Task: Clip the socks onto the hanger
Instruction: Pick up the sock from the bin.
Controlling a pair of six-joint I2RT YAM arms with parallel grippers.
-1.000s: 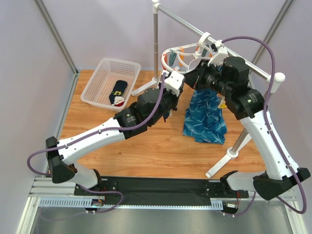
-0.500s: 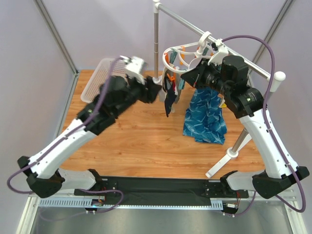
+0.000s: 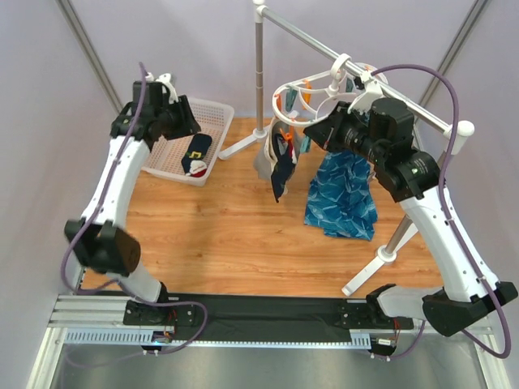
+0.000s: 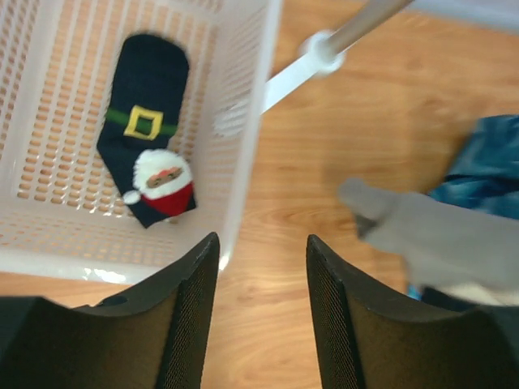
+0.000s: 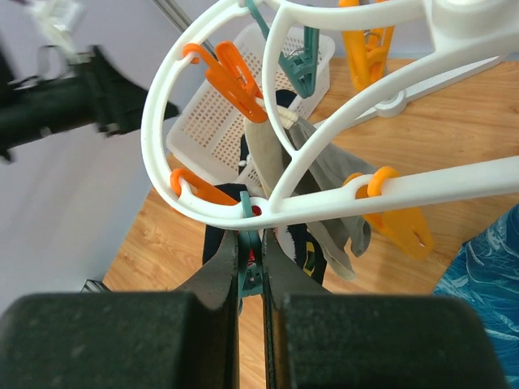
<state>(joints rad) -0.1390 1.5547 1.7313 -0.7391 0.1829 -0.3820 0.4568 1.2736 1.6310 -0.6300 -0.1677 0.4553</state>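
At the far left, the left gripper (image 4: 262, 251) hovers over the near wall of the white basket (image 4: 243, 162), its fingers moderately apart and empty. One dark sock (image 4: 146, 138) lies inside the basket, left of and beyond the fingertips. Further right, a second sock (image 3: 279, 174) dangles from the hanger (image 5: 324, 182), just past the right gripper (image 5: 250, 239), which is pinched narrow on a teal peg (image 5: 251, 271).

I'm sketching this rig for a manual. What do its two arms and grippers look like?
The left arm and right arm share one build: white rounded link shells joined by chunky black joints. A purple cable loops along each. The left gripper has black fingers with mesh-textured inner faces; the right gripper has the same kind of fingers. No markings are readable.
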